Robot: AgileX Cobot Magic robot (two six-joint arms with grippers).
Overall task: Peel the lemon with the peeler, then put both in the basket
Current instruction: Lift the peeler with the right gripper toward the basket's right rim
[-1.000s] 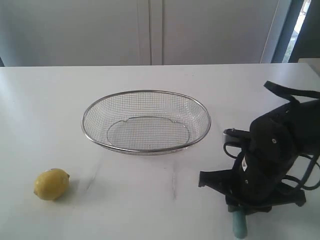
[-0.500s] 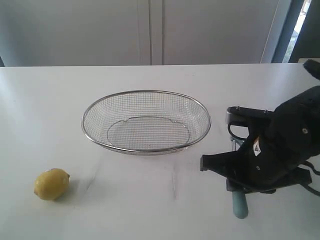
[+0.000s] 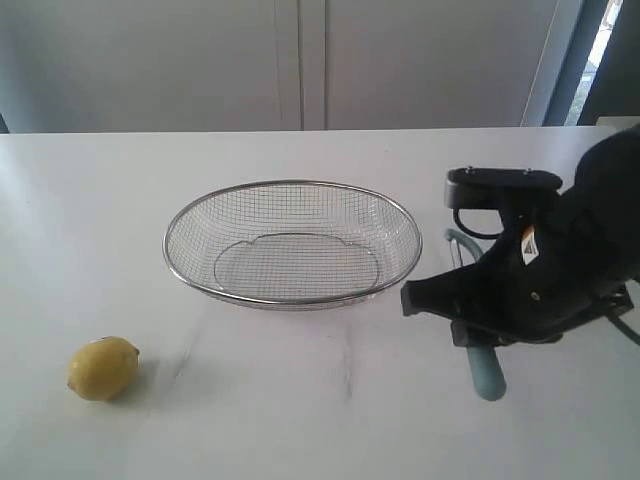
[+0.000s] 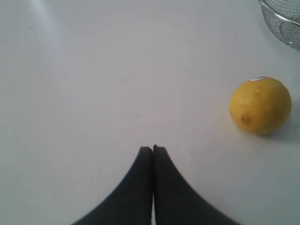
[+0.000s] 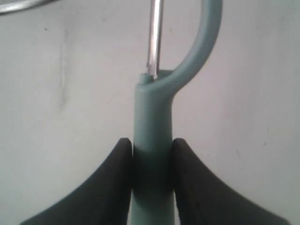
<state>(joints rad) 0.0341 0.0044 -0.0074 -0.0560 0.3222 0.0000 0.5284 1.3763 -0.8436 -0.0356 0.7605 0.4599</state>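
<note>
white tabletop (image 3: 300, 430) under right gripper (image 5: 151, 145) clamping peeler (image 5: 152, 117) handle, blade end pointing rearward; left gripper (image 4: 153, 149) closed.

The right arm's bulky matte-black wrist housing (image 3: 570, 275) is built of rounded plastic shells. A small white sticker with an orange mark (image 3: 527, 240) sits on its side. A flat black bracket (image 3: 503, 181) dotted with small screws tops it, and a thin black cable (image 3: 622, 327) trails off its edge. The left gripper (image 4: 153, 149) and the right gripper (image 5: 152, 143) have smooth black fingers, broad-based and curving to narrow tips.
</note>
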